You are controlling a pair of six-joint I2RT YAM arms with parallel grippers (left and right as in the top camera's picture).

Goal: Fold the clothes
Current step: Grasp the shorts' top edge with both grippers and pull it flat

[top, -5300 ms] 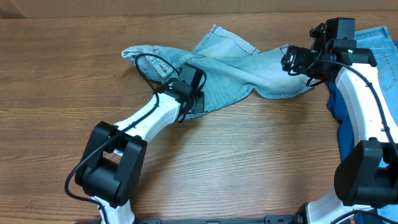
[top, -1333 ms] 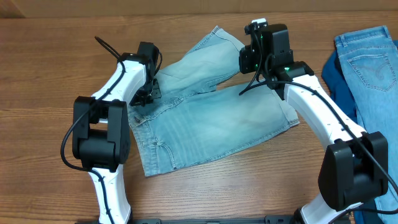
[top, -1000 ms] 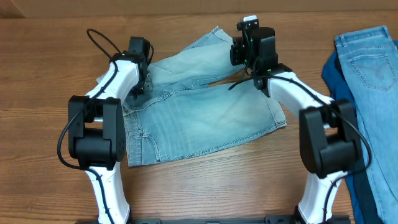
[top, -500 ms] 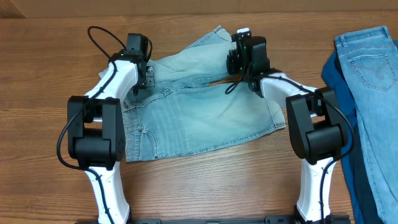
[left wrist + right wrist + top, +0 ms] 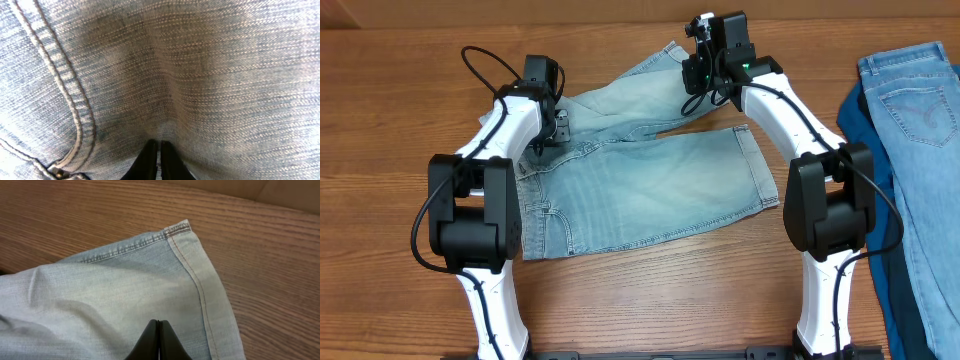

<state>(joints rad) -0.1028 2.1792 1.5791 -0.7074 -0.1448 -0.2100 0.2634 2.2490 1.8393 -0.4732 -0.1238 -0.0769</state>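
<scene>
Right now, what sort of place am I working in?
Probably a robot test bench, not a home: a wood-grain table, pale denim shorts spread out on it, and a brighter denim garment lying at the right edge.

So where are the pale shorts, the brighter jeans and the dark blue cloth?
shorts (image 5: 650, 190): overhead view, middle of the spread leg panel.
jeans (image 5: 912, 102): overhead view, on the stitched back pocket.
dark cloth (image 5: 852, 118): overhead view, the strip showing left of the jeans.

pale faded-blue denim shorts (image 5: 650, 190)
</scene>
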